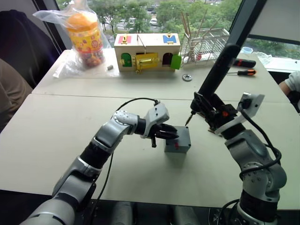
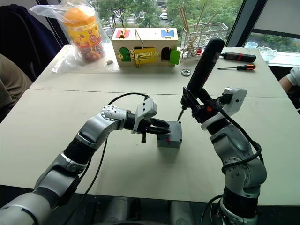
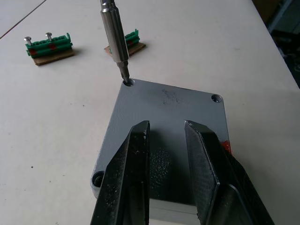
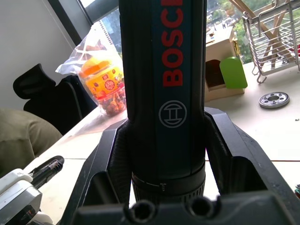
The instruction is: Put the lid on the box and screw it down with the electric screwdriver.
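While the small grey plastic box (image 1: 177,141) sat near the middle of the pale table (image 1: 56,126), these were the things to see.

Lid: the flat square grey plastic lid (image 3: 168,112) lay on top of the box, with screw holes at its corners.

Left gripper: the left gripper (image 1: 169,133) reached in from the box's 9 o'clock side. In the left wrist view its two black fingers (image 3: 129,178) were a little apart and lay flat on the lid. They held nothing between them.

Electric screwdriver: the thick black round electric screwdriver (image 1: 219,70) with red letters leaned up toward 1 o'clock. Its thin metal bit (image 3: 114,37) pointed down into the lid's corner hole (image 3: 127,82), and the tip touched that hole.

Right gripper: the right gripper (image 4: 161,154) was closed tight around the fat body of the electric screwdriver, at about 2 o'clock from the box.

Far side of the table: a wooden box with coloured doors (image 1: 147,51) stood at 12 o'clock. A plastic bag with an orange tub (image 1: 84,35) lay at 11 o'clock. Two hand screwdrivers (image 1: 243,67) lay at 1 o'clock.

Small parts: two little green blocks with screws (image 3: 48,46) lay on the table just to the right of the box.
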Controlling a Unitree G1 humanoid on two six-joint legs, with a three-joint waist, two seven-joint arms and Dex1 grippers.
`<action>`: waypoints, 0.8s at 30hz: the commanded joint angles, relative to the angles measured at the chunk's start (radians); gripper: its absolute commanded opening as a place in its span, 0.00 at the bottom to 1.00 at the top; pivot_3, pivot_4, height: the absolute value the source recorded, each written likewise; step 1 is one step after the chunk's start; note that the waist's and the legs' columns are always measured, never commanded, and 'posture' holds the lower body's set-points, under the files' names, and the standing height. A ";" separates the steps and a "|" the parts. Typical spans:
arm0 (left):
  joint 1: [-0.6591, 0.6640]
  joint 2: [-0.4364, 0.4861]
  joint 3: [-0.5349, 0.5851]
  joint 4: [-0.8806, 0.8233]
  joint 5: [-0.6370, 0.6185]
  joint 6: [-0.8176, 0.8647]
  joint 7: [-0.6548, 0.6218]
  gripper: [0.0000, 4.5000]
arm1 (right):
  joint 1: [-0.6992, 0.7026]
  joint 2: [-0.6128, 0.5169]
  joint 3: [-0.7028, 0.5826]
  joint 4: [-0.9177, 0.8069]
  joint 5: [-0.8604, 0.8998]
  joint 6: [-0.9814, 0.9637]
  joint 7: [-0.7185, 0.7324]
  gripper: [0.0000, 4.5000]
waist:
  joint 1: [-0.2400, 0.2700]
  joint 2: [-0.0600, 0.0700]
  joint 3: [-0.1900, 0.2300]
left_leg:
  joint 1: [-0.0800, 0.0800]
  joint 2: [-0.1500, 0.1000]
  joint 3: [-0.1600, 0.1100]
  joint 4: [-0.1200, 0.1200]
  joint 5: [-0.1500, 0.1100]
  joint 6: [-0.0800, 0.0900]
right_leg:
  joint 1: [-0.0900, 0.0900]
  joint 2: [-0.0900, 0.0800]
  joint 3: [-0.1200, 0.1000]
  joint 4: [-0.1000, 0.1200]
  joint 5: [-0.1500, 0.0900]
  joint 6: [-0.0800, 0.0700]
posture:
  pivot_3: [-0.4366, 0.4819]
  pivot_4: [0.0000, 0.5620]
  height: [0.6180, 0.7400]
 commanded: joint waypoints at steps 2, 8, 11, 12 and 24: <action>0.015 0.004 -0.013 -0.013 0.010 0.011 -0.008 0.25 | 0.001 -0.020 -0.001 -0.032 0.016 -0.049 0.001 0.40 | 0.000 0.000 0.000 | 0.001 0.000 0.000 0.000 0.000 0.000 | 0.001 0.000 0.000 0.000 0.000 0.000 | 0.48 0.27 0.74; 0.015 -0.002 -0.014 -0.009 0.011 0.013 -0.009 0.25 | 0.020 -0.033 0.006 -0.017 0.006 -0.071 0.000 0.40 | 0.001 0.000 0.000 | 0.001 0.000 0.000 0.000 -0.003 0.005 | 0.001 0.000 0.000 0.000 0.000 0.000 | 0.48 0.27 0.74; 0.014 -0.003 -0.014 -0.008 0.010 0.014 -0.010 0.25 | 0.034 -0.036 0.026 -0.008 -0.006 -0.083 0.004 0.40 | 0.000 0.000 0.000 | 0.001 0.000 0.000 0.000 -0.003 0.005 | 0.001 0.000 0.000 0.000 0.000 0.000 | 0.48 0.27 0.74; 0.014 -0.004 -0.014 -0.008 0.010 0.015 -0.010 0.25 | 0.039 -0.036 0.033 -0.005 -0.009 -0.086 0.004 0.40 | 0.000 0.000 0.000 | 0.001 0.000 0.000 0.000 -0.003 0.005 | 0.001 0.000 0.000 0.000 0.000 0.000 | 0.48 0.27 0.74; 0.039 0.005 -0.033 0.012 0.041 0.007 -0.005 0.25 | 0.102 -0.058 0.200 0.055 -0.143 -0.210 0.062 0.40 | -0.001 -0.003 -0.003 | 0.005 0.000 0.000 0.000 -0.003 0.005 | 0.004 0.000 0.000 0.000 0.000 0.000 | 0.48 0.27 0.74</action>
